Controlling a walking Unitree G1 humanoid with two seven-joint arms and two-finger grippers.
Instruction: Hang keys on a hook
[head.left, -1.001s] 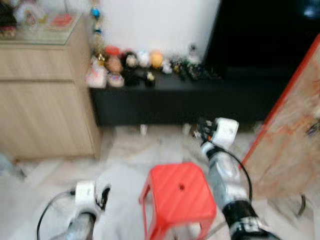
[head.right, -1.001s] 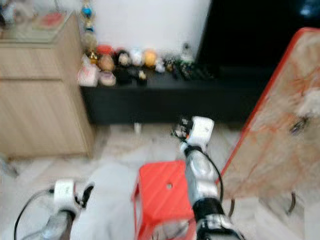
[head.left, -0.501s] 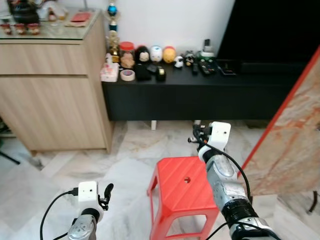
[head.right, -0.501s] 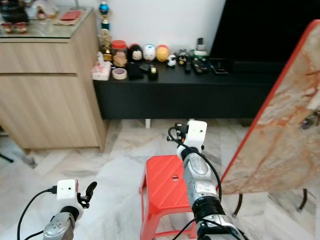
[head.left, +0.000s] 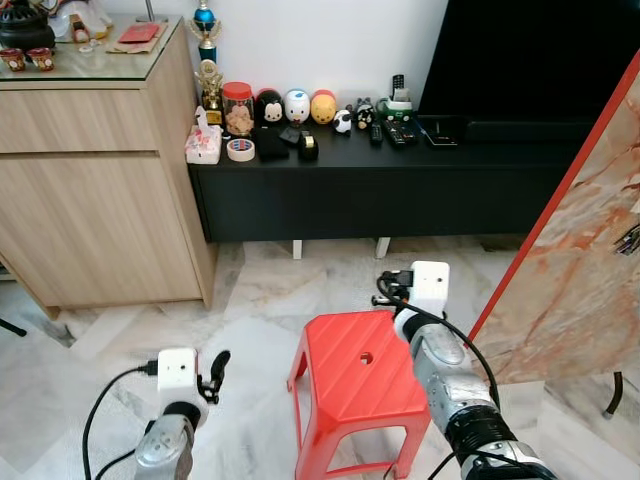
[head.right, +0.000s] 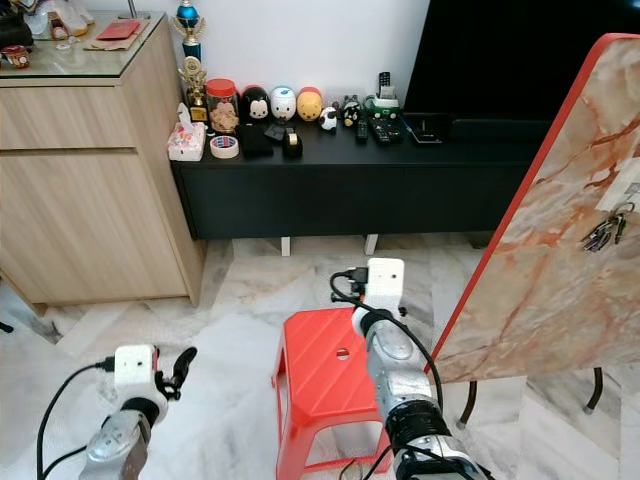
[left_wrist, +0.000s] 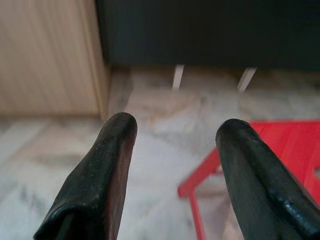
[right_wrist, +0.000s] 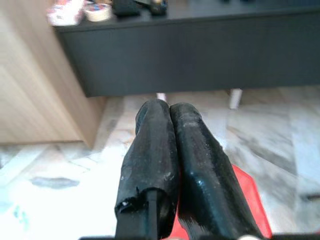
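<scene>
Keys (head.right: 603, 233) hang on the marble slab (head.right: 540, 260), far right of my right hand (head.right: 352, 283). Right hand pinched shut, empty, nearer; left hand (head.right: 184, 366) wide, low left.

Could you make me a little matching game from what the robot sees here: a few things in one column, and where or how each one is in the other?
Things:
1. keys
2. red stool
3. tape roll
4. left end effector

Places or states:
A. on the black low cabinet
B. fingers apart, holding nothing
C. hanging on the leaning marble slab
D. on the floor, under the right arm

Pairs: 1-C, 2-D, 3-A, 4-B
</scene>
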